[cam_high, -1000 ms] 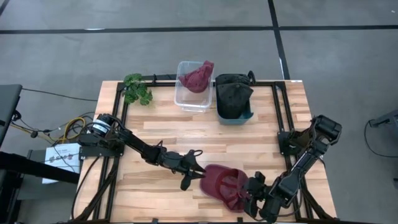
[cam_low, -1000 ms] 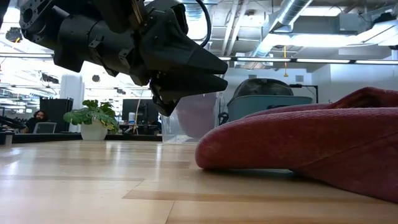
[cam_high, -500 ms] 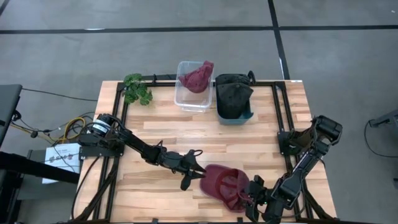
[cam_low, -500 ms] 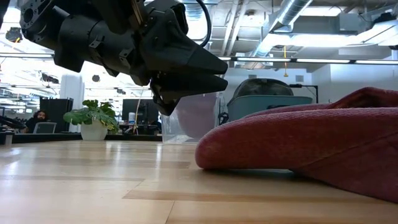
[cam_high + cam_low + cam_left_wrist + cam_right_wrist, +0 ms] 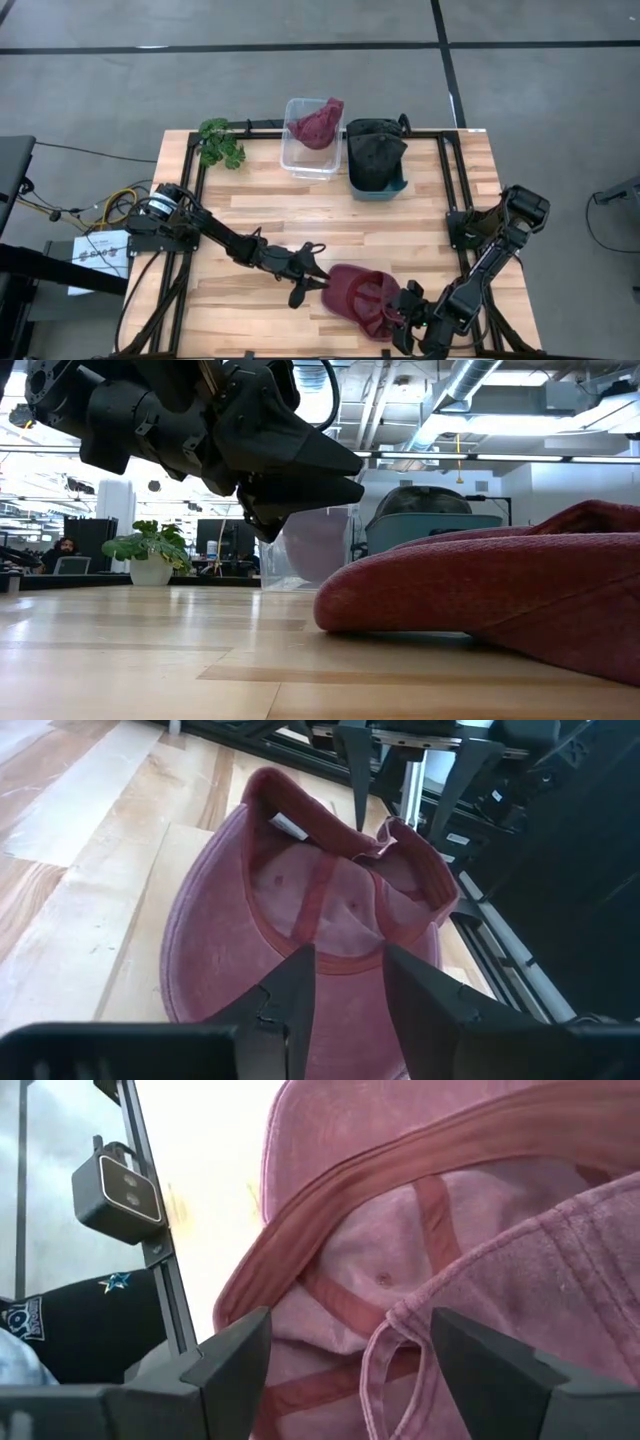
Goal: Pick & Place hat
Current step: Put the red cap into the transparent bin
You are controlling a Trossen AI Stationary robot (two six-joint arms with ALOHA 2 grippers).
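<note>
A maroon cap (image 5: 360,295) lies upside down on the wood table near its near edge, with its crown down and its hollow inside facing up (image 5: 320,890). My left gripper (image 5: 318,275) hovers open just left of the cap, above the table (image 5: 362,478). Its fingers point at the brim side (image 5: 345,990). My right gripper (image 5: 400,312) is open at the cap's right near side. Its two fingers stand wide apart, with the cap's back rim and strap (image 5: 390,1345) between them. I see no touch.
At the far edge stand a clear bin (image 5: 300,160) holding another maroon cap and a teal bin (image 5: 375,188) holding a dark cap. A small green plant (image 5: 220,143) sits at the far left corner. Bare wood lies between the bins and the cap.
</note>
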